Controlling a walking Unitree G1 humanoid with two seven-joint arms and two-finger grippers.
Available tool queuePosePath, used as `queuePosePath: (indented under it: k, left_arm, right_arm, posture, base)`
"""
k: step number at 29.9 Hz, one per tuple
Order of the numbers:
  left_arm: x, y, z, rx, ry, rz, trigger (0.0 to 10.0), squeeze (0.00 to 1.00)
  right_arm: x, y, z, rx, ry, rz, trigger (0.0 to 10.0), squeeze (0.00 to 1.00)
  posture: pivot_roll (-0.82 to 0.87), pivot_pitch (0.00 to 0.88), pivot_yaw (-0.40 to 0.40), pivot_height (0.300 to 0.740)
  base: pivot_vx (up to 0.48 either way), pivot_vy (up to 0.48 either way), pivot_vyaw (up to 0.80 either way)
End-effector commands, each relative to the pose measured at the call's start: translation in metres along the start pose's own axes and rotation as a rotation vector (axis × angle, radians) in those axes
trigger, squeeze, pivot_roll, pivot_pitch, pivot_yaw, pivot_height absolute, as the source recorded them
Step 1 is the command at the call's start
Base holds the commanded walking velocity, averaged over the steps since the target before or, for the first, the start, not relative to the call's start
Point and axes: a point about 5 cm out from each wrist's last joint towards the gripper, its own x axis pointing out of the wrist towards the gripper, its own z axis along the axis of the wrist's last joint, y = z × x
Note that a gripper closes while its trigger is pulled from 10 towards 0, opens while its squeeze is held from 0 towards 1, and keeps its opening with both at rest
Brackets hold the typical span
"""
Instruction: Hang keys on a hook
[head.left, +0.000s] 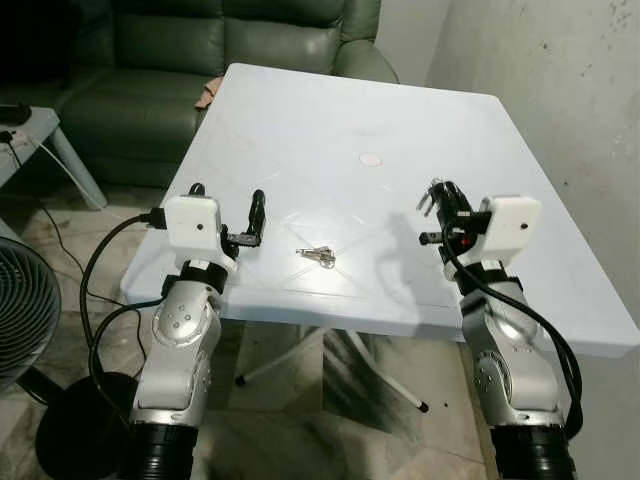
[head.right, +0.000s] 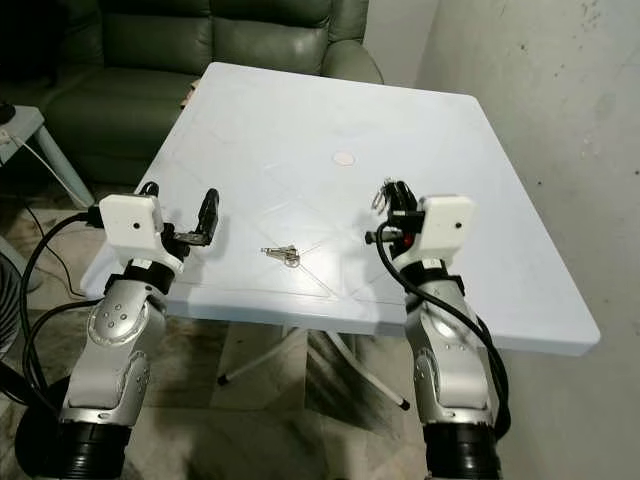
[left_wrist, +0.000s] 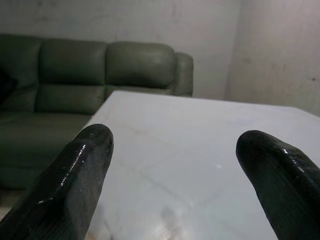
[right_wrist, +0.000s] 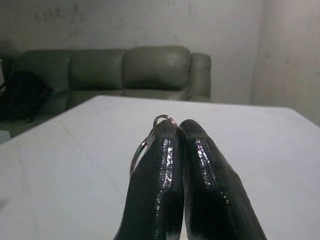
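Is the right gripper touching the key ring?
Touching. In the right wrist view the right gripper is shut, with the key ring pinched at its tips. Other keys lie on the table.

A: What colour is the desk (head.left: 300, 130)?
B: White, with faint lines crossing it and a small pale round spot (head.left: 371, 158) in the middle.
A: And the keys (head.left: 318, 256) near its front edge?
B: Shiny silver. The ring (right_wrist: 150, 137) is silver too.
A: The fingers (left_wrist: 75, 170)?
B: Glossy black. The arms are silver with white boxes.
A: And the sofa (head.left: 180, 60)?
B: Dark green. The wall (head.left: 560, 100) is grey-white with little dark marks.
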Motion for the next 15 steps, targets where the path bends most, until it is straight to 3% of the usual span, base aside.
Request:
queuePosePath:
  k: [1, 6, 15]
  left_arm:
    - [-0.001, 0.002, 0.0, -0.013, -0.008, 0.001, 10.0, 0.0]
    - [-0.012, 0.014, -0.014, 0.016, 0.045, 0.016, 10.0, 0.0]
    - [-0.008, 0.028, -0.024, -0.018, 0.086, 0.06, 10.0, 0.0]
  right_arm:
    - [-0.001, -0.001, 0.007, -0.008, -0.029, -0.001, 10.0, 0.0]
    - [-0.015, -0.004, -0.01, -0.047, 0.019, -0.02, 10.0, 0.0]
    - [-0.026, -0.011, -0.027, -0.06, 0.071, -0.059, 10.0, 0.0]
  posture:
    - [0.0, 0.013, -0.05, 0.732]
    - [-0.01, 0.0, -0.024, 0.732]
    - [-0.01, 0.0, -0.007, 0.732]
  base:
    - [0.0, 0.0, 0.0]
    - [0.0, 0.0, 0.0]
    - [0.0, 0.0, 0.0]
